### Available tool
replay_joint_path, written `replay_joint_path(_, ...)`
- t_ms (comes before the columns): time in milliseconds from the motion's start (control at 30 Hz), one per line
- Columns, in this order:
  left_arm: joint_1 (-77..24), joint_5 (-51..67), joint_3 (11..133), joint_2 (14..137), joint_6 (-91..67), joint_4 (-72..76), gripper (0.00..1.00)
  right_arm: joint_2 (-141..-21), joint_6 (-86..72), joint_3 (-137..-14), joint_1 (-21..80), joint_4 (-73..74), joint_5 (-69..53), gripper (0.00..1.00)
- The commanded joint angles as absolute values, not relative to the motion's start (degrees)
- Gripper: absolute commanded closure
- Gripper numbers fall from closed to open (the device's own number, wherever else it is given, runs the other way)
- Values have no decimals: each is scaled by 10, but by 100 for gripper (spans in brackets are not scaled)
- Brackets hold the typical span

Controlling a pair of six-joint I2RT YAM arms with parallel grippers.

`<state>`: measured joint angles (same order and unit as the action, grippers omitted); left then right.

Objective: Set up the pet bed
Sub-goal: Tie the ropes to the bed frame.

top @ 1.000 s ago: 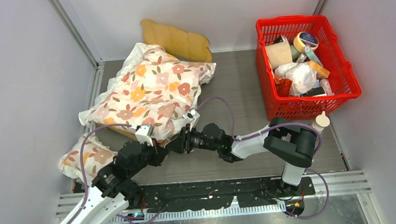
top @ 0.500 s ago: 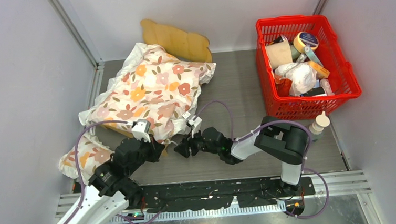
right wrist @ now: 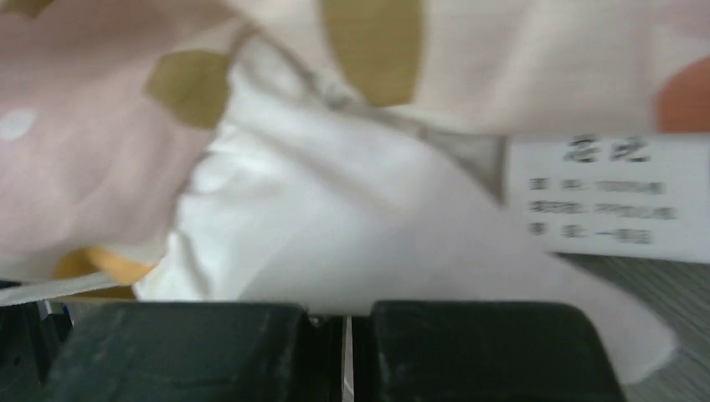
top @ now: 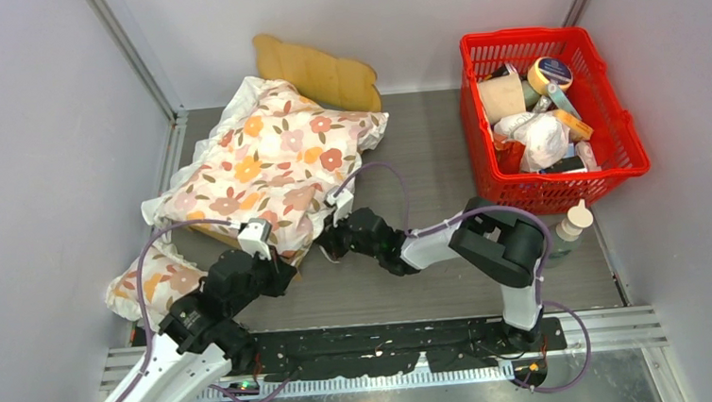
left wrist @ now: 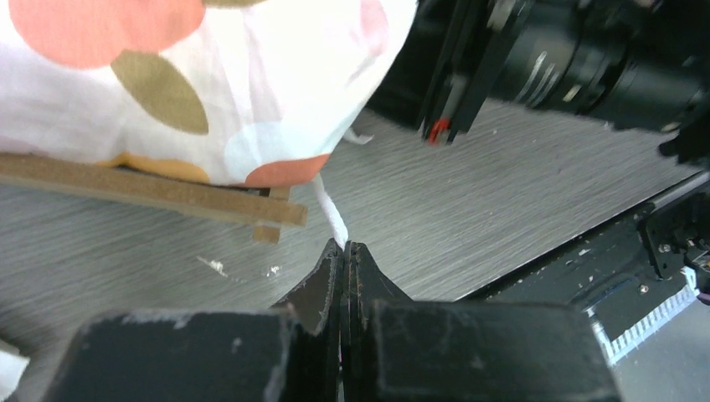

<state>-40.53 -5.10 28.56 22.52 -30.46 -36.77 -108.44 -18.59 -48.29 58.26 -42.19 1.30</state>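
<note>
We see the pet bed at about 11 o'clock on the table, mostly under the floral cushion. The left gripper has its jaws closed on a thin white strip of this cushion. At its 5 o'clock, the right gripper pinches the cushion's white edge.

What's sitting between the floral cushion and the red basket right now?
Nothing: the top view shows only bare grey tabletop between the floral cushion and the red basket.
</note>
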Motion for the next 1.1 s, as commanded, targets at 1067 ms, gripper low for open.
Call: replay_joint_path(1067,-409,-184,359,183,-338,-433,100,-1140,-389,-432,521,-556,-22,94)
